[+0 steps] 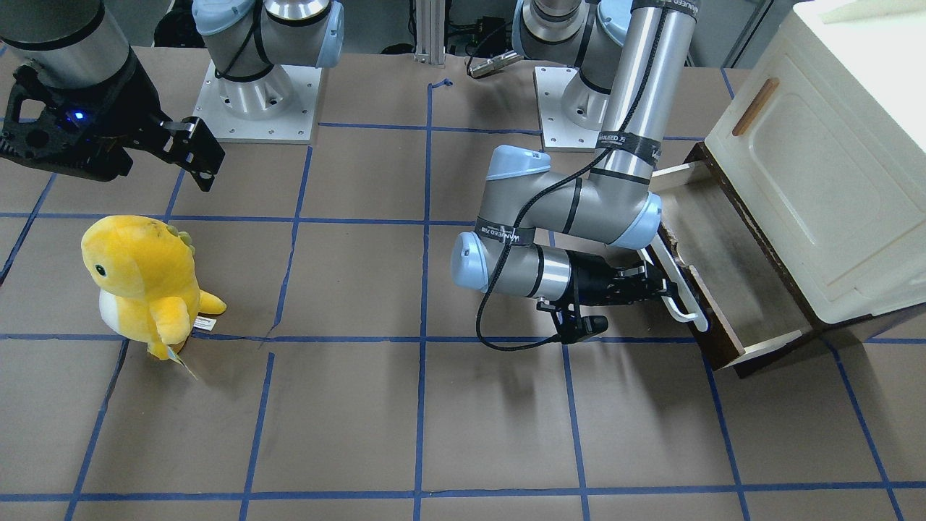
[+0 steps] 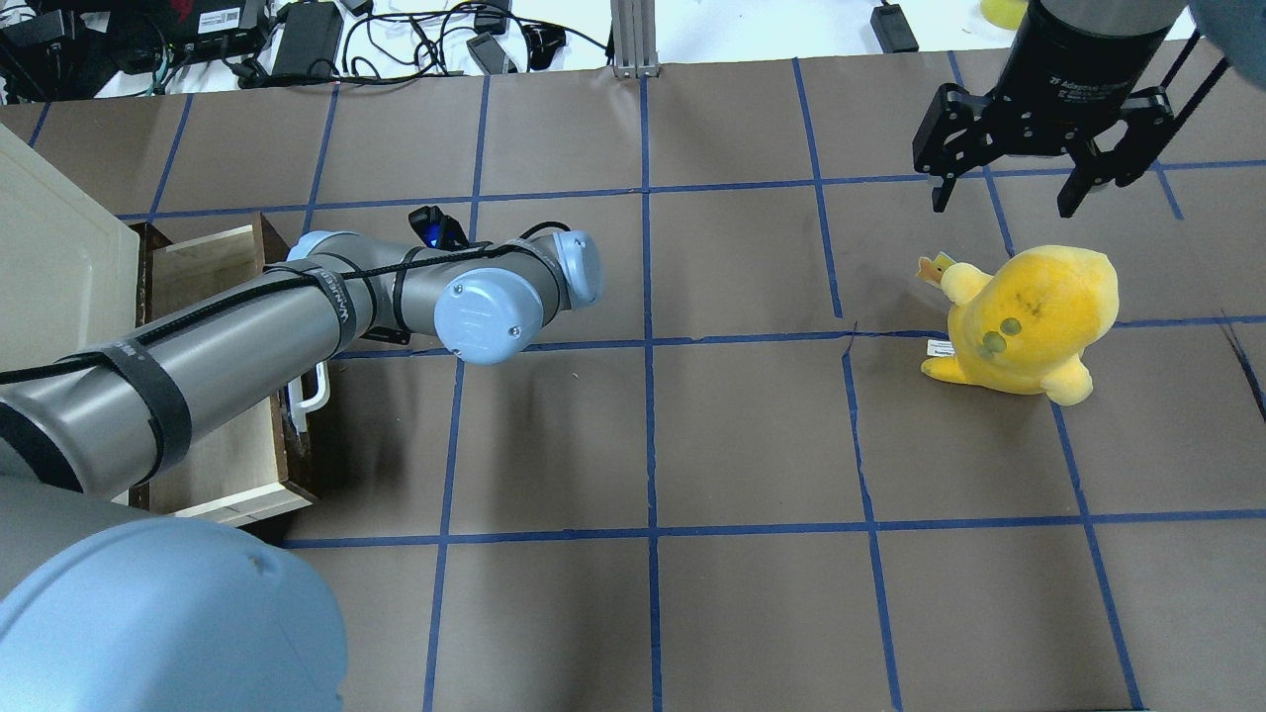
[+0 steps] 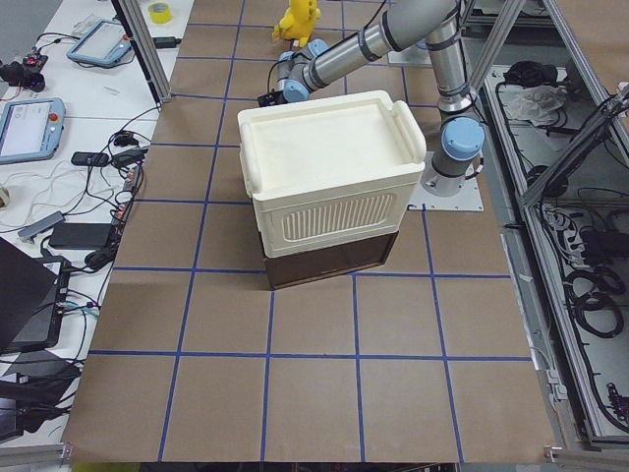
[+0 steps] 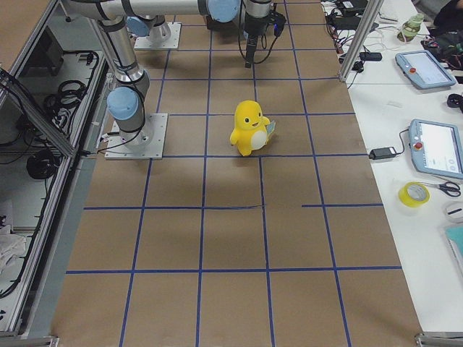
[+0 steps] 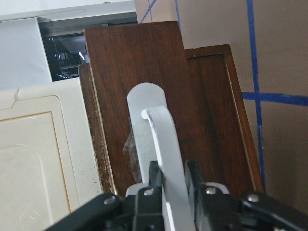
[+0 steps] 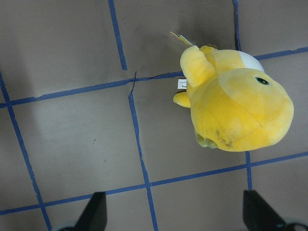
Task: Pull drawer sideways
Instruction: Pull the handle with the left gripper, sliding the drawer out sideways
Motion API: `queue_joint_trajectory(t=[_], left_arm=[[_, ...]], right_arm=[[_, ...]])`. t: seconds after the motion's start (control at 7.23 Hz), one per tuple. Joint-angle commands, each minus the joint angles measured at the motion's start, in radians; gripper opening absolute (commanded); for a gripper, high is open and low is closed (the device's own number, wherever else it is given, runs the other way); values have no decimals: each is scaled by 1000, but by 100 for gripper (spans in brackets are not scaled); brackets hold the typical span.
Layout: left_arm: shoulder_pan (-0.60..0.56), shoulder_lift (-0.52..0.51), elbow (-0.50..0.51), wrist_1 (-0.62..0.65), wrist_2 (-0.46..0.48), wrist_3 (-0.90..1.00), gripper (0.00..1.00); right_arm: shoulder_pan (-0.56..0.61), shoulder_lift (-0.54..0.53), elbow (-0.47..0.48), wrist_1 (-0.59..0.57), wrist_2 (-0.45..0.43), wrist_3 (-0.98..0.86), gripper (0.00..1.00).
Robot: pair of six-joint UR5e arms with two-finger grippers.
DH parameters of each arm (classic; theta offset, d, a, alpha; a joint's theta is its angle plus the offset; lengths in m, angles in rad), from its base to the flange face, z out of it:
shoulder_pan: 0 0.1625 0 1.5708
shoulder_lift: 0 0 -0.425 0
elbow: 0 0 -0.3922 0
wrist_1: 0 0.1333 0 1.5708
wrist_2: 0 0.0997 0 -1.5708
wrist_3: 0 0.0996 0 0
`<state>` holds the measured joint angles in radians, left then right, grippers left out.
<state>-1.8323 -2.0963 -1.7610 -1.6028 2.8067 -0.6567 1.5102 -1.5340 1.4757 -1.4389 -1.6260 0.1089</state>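
The dark brown wooden drawer [image 1: 731, 278] stands pulled out from under the cream cabinet [image 1: 832, 166], and its pale wood interior shows. It also shows in the overhead view [image 2: 223, 297]. Its long white bar handle [image 1: 686, 298] runs along the dark front. My left gripper [image 1: 662, 286] is shut on this handle. In the left wrist view the black fingers [image 5: 155, 177] clasp the white bar [image 5: 161, 139] from both sides. In the overhead view my left arm hides this gripper. My right gripper [image 2: 1004, 198] is open and empty, above the table beyond the yellow plush.
A yellow plush toy [image 1: 145, 286] stands on the brown, blue-taped table, far from the drawer; it also shows below my right gripper in the right wrist view [image 6: 236, 110]. The cabinet door bears a small wooden handle [image 1: 754, 107]. Cables and devices lie beyond the table's far edge [image 2: 297, 40].
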Motion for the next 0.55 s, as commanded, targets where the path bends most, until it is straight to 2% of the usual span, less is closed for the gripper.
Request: queue_joint_trajectory(t=[0.0,0.14,0.28,0.41], left_arm=[[-8,1,5,-2,-7,0,9],[-13,5,5,-6,-3,3,52],[-25,10,6,0,-3,40,69],[-27,31,18,0,-10,93,73]], right_arm=[[1,0,0,0,0,0,100],[-1,0,0,0,0,0,100],[-1,0,0,0,0,0,100],[1,0,0,0,0,0,100]])
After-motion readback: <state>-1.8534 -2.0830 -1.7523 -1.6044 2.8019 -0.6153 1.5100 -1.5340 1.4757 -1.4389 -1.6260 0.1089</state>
